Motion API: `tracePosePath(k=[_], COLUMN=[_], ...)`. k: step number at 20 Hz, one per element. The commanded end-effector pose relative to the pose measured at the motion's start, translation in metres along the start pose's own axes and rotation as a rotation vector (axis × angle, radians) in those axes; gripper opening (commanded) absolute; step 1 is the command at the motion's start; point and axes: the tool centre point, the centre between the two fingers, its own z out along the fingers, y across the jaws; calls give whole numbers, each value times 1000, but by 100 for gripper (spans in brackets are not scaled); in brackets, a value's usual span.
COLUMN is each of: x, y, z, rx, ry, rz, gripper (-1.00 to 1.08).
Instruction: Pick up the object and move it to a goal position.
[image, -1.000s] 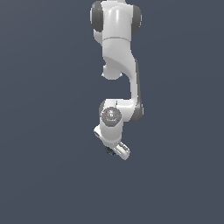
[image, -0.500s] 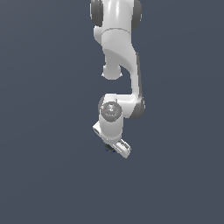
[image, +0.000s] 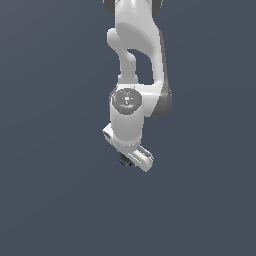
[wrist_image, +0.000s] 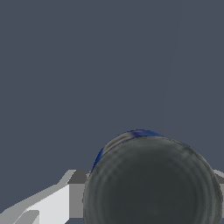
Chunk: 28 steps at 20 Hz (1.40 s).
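The object (wrist_image: 151, 181), a small round can with a dark grey top and a blue side band, fills the near part of the wrist view. It sits between the two fingers of my gripper (wrist_image: 148, 192); one grey and white finger (wrist_image: 57, 199) shows on one side, and only a sliver of the other shows at the frame's edge. The gripper is shut on the can. In the exterior view the white hand covers the gripper (image: 128, 161), and only a dark blue bit of the object (image: 123, 160) peeks out beneath it.
A plain dark grey-blue surface (image: 55, 200) fills both views around the arm. No other object or edge shows.
The hand has shifted slightly upward in the exterior view, and the arm's upper links have moved with it. The can stays under the hand.
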Motion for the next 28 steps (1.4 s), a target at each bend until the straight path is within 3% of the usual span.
tracePosePath(k=[1,18,28], x=[-1,-2,-1], y=[0,0,-2], z=[-31,-227,-307], rx=[1,0,0], ry=[1,2,2], rz=[0,1,0], gripper=[-100,-100,-100])
